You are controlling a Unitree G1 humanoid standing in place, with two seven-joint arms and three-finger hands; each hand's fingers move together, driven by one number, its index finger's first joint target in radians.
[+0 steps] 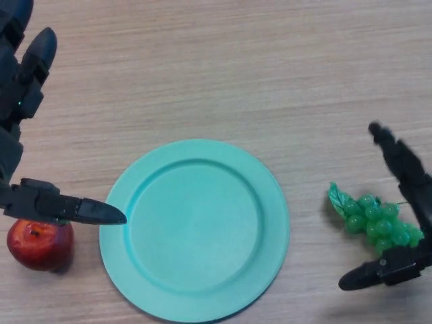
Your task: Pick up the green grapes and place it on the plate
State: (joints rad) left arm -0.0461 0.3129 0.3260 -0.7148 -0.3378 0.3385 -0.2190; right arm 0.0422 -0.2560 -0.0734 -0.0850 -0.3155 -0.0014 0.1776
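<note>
At lower right we see the right hand (pixel 405 202), fingers spread apart, straddling the green grapes (pixel 375 221); the left hand (pixel 27 135) is likewise spread.

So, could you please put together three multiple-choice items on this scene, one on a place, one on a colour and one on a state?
1. Where do the green grapes lie?
A. On the table right of the plate
B. On the plate
C. Beside the apple

2. What colour is the plate?
A. Red
B. Turquoise
C. White

3. How does the right hand stand to the grapes?
A. Far from them, at the table's far edge
B. Holding them above the plate
C. Open around them, fingers behind and thumb in front

Answers:
1. A, since the grapes rest on the wooden table clear of the plate's rim.
2. B, as the plate is a light blue-green.
3. C, since the fingers are spread on either side of the grapes, which lie on the table.
</note>
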